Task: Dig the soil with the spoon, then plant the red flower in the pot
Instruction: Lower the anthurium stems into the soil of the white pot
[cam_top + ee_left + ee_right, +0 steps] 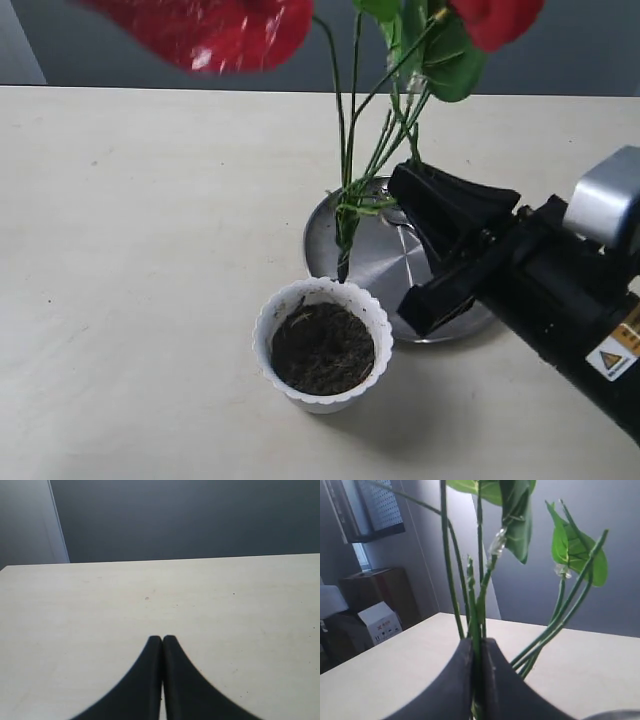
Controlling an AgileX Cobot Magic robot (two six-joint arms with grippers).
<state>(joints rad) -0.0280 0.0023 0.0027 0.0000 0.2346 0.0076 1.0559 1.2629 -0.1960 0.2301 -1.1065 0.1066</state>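
Note:
My right gripper (402,182) (479,642) is shut on the thin green stems (475,600) of the red flower (210,30), which it holds upright. The blooms are at the top edge of the exterior view. The stem tip (344,268) hangs just above the far rim of the white scalloped pot (262,335). Dark soil (322,348) fills the pot. On the steel plate (365,262) behind the pot a thin silver handle of the spoon (408,248) shows, the rest hidden by the gripper. My left gripper (162,639) is shut on nothing above bare table, out of the exterior view.
The pale table (130,250) stretches left of the pot. A green leaf (577,555) hangs beside the held stems. Boxes and a shelf (375,610) stand beyond the table's edge in the right wrist view.

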